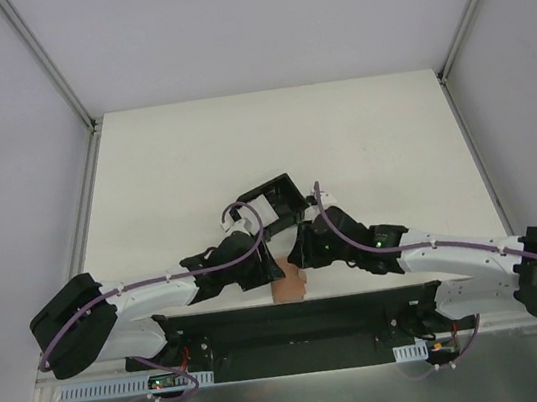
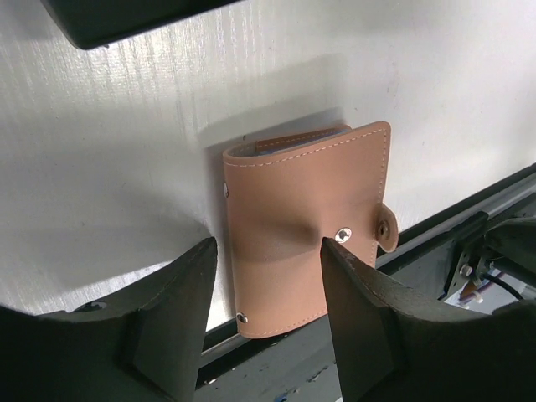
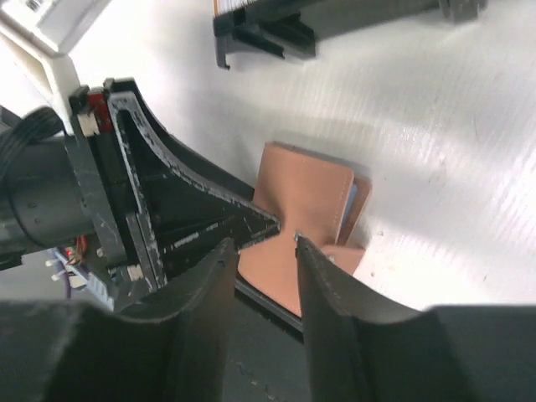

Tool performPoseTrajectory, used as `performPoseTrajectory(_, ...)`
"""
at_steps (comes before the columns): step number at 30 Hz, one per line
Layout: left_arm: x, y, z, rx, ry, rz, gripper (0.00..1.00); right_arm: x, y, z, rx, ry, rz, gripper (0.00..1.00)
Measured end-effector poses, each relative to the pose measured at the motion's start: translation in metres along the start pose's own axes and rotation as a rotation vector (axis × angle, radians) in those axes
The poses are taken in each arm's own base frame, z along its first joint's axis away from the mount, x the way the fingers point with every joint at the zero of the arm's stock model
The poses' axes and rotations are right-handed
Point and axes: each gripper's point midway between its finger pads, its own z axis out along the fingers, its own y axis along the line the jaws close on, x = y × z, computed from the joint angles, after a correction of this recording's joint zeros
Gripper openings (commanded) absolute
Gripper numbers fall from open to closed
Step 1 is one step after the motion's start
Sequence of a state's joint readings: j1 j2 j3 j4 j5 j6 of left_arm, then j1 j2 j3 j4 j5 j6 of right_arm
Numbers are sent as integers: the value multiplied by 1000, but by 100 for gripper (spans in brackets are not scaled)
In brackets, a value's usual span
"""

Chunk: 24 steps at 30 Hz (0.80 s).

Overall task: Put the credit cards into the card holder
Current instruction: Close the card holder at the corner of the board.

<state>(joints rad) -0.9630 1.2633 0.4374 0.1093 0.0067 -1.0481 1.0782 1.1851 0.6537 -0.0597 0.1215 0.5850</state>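
The tan card holder (image 2: 293, 218) lies folded at the table's front edge, its near end overhanging the edge. It also shows in the top view (image 1: 289, 286) and the right wrist view (image 3: 306, 194). A thin light blue card edge (image 2: 289, 144) peeks from inside its far side, and shows in the right wrist view too (image 3: 353, 201). My left gripper (image 2: 266, 251) is open, its fingers straddling the holder's left edge just above it. My right gripper (image 3: 261, 247) is open and empty, hovering over the holder's far right part beside a left fingertip (image 3: 251, 222).
A black box frame (image 1: 273, 198) with white pieces stands just beyond the two grippers; its edge shows in the left wrist view (image 2: 126, 21). The black base rail (image 1: 296, 320) runs along the table's front edge under the holder.
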Motion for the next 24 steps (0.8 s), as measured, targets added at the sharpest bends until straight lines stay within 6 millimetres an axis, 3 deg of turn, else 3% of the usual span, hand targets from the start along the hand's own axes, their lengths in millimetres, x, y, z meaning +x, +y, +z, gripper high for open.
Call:
performPoseTrajectory(3, 0, 0, -1, -5, 4, 17, 56, 10, -5, -10, -19, 24, 41, 47)
performPoseTrajectory(11, 5, -1, -6, 12, 37, 74, 58, 77, -34, -16, -11, 206, 144, 46)
performPoseTrajectory(21, 17, -2, -8, 45, 106, 145, 55, 83, -22, 3, -32, 230, 232, 42)
performPoseTrajectory(24, 20, -3, -7, 50, 127, 156, 54, 81, -19, 3, -39, 224, 256, 31)
